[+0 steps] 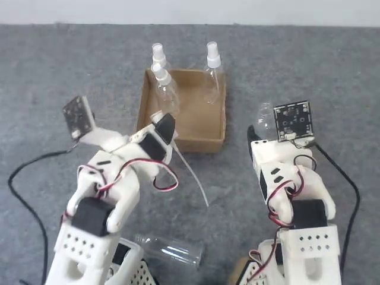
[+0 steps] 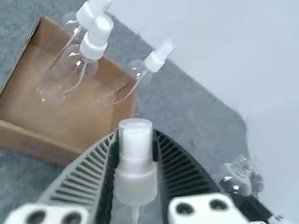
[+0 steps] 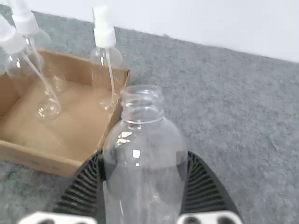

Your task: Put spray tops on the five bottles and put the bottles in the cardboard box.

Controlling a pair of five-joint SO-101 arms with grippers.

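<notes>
L gripper clamped on spray top, dip tube dangling. R gripper clamped on open bottle, prob. upright, 3 o'clock of cardboard box. Risk: misaligned tube misses narrow neck, bends on rim.

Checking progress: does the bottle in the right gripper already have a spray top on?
No, the bottle in the right gripper has a bare open neck.

The uncapped bottle has its base cut off by the picture's edge.
</notes>
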